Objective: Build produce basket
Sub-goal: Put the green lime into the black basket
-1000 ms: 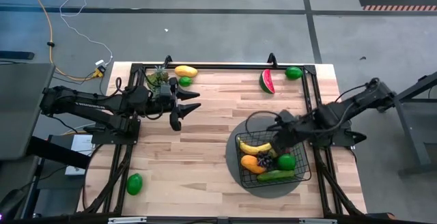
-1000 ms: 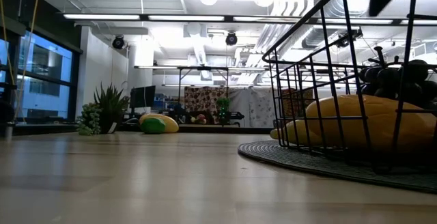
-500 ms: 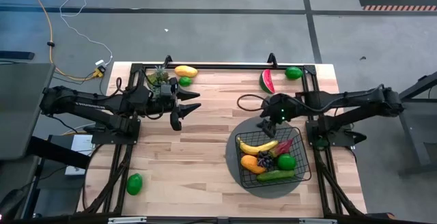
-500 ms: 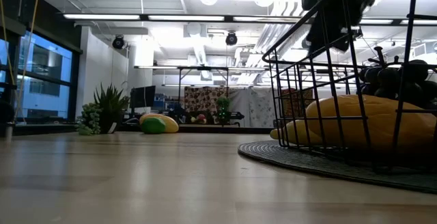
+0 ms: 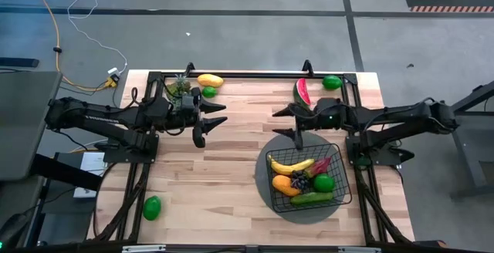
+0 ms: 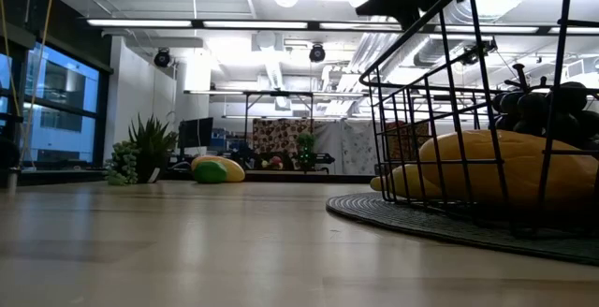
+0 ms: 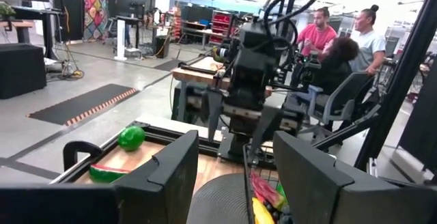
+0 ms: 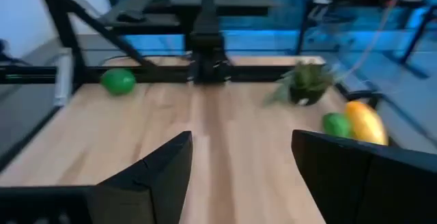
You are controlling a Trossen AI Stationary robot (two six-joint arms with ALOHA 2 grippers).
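Pale wooden table boards carry everything. At the near edge a stray lime lies alone. Farther in, the basket sits on a round grey mat, holding banana, mango, grapes, lime, cucumber and chili. Just beyond it the right gripper hovers, fingers spread and empty. The left gripper waits opposite, fingers parted, holding nothing. Along the far edge lie a watermelon slice, another lime and a mango.

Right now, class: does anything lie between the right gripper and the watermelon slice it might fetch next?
Nothing visible does. The right gripper, open and empty, hovers just beside the watermelon slice, with only bare table between them. The basket sits on its other side.
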